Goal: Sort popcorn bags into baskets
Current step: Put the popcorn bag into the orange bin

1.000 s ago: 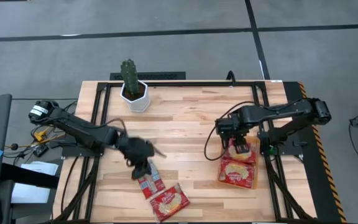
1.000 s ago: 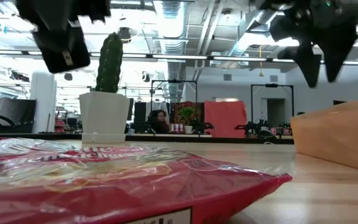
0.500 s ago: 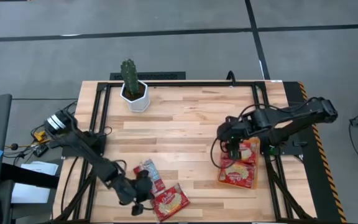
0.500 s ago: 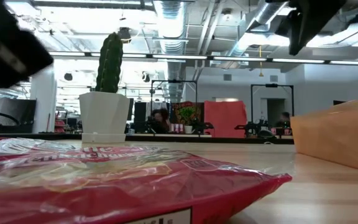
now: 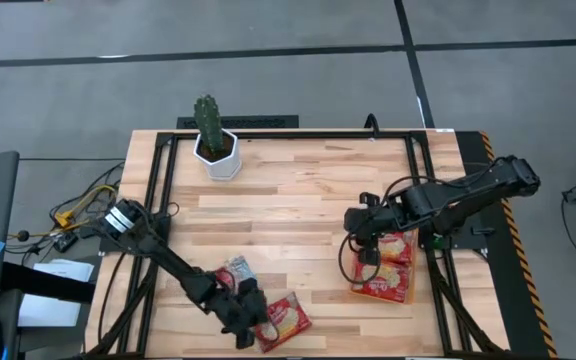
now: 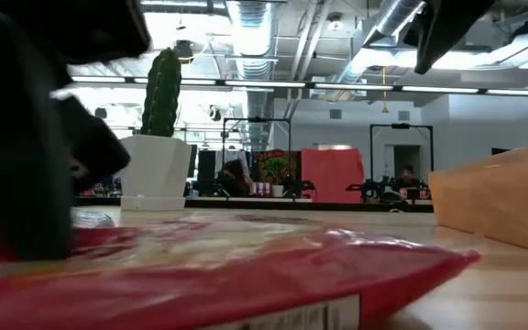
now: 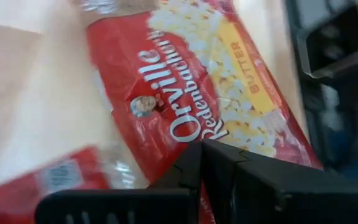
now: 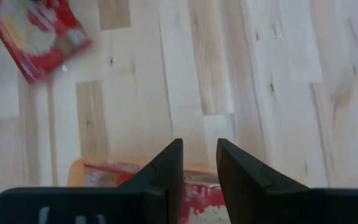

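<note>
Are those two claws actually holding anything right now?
The left gripper is shut on the popcorn bag at its edge. The right gripper holds nothing, above the orange tray.

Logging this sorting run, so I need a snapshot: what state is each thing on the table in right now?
Left gripper: shut, down on the large popcorn bag.
Right gripper: fingers narrowly apart, empty, above the basket's edge.
Large popcorn bag: flat on the table, unsorted.
Small popcorn bag: flat on the table, unsorted.
Basket: holds popcorn bags.
Cactus pot: upright.
</note>
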Robot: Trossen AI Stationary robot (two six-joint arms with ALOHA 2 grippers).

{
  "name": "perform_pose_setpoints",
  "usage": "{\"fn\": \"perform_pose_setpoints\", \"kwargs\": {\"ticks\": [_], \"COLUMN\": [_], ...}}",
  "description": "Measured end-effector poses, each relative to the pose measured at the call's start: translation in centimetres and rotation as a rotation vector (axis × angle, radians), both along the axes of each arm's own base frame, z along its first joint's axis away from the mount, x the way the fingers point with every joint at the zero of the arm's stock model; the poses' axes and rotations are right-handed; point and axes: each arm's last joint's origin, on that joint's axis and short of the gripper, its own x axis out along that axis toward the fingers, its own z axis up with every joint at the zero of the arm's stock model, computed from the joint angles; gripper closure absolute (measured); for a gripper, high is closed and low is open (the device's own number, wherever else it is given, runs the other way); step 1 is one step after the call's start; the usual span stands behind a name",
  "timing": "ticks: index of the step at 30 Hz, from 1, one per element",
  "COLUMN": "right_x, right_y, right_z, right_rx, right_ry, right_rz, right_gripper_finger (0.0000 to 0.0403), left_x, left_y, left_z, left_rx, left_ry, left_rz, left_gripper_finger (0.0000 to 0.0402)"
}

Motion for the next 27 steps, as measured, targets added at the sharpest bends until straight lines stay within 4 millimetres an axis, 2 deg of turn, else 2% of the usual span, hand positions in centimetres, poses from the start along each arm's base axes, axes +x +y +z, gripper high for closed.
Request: {"fn": "perform_pose_setpoints", "kwargs": {"ticks": [6,10,19,23,27], "right_x": [1.0,2.6,5.6,5.9,5.9], "right_y": [1.0,1.8,3.2,3.8,4.0], "right_z": [-0.4,-0.9,-5.2,-6.0,-6.2], "right_rx": [0.065,0.085,0.172,0.168,0.179], "right_ry": [-0.043,-0.110,-0.043,-0.058,-0.104], "right_rz": [-0.087,-0.150,-0.381,-0.495,-0.638], "right_gripper_finger": [0.0283,0.0280,0.0280,0.0281,0.0280], "left_x": [1.5,3.3,6.4,6.2,5.3], "left_y": [3.1,6.6,15.7,18.7,20.4], "left_z": [-0.5,-0.7,-0.5,1.2,4.4], "left_rx": [0.052,0.075,-0.054,-0.135,-0.100], "left_ry": [0.054,0.068,0.093,0.111,0.063], "left_rz": [0.123,0.246,0.522,0.574,0.572], "left_gripper_finger": [0.0401,0.0401,0.0401,0.0401,0.0401]}}
